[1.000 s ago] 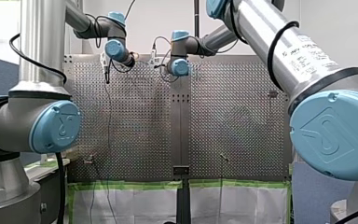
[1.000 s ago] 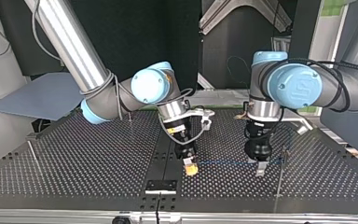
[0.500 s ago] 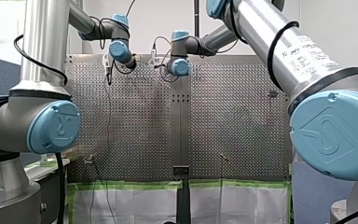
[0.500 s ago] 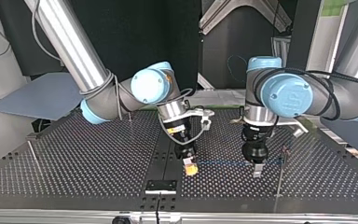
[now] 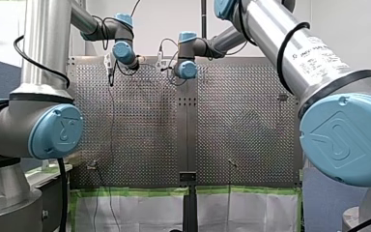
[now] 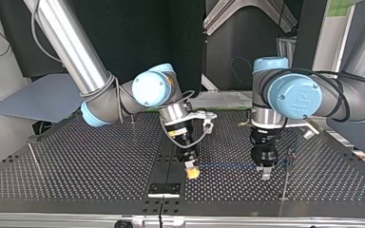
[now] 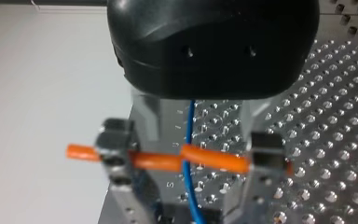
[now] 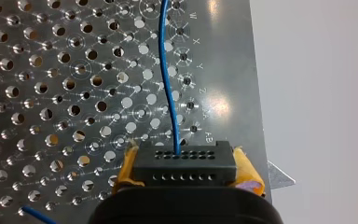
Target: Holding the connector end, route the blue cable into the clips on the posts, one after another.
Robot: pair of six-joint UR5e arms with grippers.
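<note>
My right gripper (image 6: 193, 171) has its yellow pads (image 8: 248, 171) clamped on the black connector (image 8: 184, 162). In the top view the blue cable (image 6: 228, 165) runs from it toward 3 o'clock and passes loose between my left gripper's (image 6: 265, 172) spread metal fingers (image 7: 116, 151), crossing an orange band (image 7: 161, 161). A post (image 6: 285, 183) stands just beside that gripper at 3 o'clock

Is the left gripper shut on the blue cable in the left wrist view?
No: the left gripper has its fingers apart, and the blue cable runs between them, crossing an orange strip.
</note>
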